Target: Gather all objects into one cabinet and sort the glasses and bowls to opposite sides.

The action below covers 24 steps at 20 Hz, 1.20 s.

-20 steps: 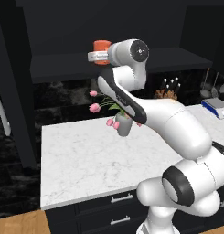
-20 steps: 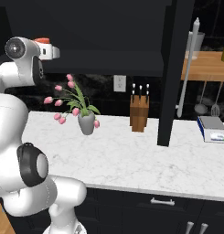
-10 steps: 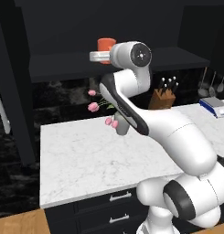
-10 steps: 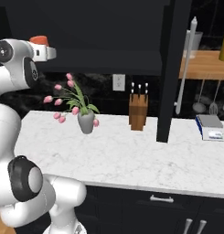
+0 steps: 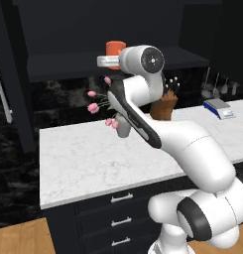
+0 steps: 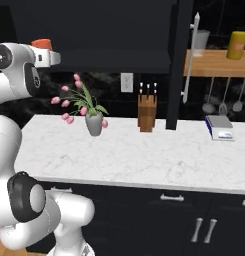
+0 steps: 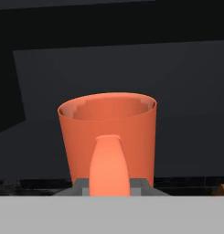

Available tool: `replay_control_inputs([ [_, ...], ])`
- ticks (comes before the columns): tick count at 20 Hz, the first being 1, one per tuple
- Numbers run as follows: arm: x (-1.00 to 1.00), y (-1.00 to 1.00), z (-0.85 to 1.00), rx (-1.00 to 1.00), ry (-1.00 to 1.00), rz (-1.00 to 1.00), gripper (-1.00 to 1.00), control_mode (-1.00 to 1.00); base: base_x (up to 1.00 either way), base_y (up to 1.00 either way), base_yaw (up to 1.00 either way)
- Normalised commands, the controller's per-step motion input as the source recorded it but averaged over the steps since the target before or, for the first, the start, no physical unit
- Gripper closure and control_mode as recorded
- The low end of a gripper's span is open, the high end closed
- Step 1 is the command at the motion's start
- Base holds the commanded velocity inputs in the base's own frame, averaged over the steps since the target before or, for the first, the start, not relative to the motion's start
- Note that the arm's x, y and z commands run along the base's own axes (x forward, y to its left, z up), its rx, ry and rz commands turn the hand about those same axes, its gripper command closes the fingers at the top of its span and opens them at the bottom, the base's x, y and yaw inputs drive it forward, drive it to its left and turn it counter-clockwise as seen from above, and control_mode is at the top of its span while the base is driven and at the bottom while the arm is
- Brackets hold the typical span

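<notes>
the gripper (image 5: 109, 60) pinches an orange mug (image 7: 108, 137) by its handle, holding it upright high above the white counter (image 5: 88, 158), in front of the dark cabinet (image 7: 131, 68).

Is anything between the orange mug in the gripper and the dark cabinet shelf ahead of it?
Nothing visible. The gripper holds the orange mug by its handle, upright, facing the open cabinet shelf; the tulip vase stands lower, on the counter.

Matt orange mug (image 7: 108, 132), veined marble counter (image 5: 93, 154)
</notes>
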Motion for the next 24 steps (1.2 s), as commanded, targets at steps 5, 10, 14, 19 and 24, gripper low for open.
replay_control_inputs([
  [5,0.0,0.0,0.0,0.0,0.0,0.0,1.0,1.0,-0.49,-0.17,-0.1],
  [10,0.0,0.0,0.0,0.0,0.0,0.0,1.0,1.0,-0.4,-0.13,-0.18],
  [14,0.0,0.0,0.0,0.0,0.0,0.0,1.0,1.0,-0.24,-0.14,-0.32],
  [19,0.0,0.0,0.0,0.0,0.0,0.0,1.0,1.0,-0.2,-0.13,-0.35],
  [24,0.0,0.0,0.0,0.0,0.0,0.0,1.0,1.0,-0.2,-0.05,-0.33],
])
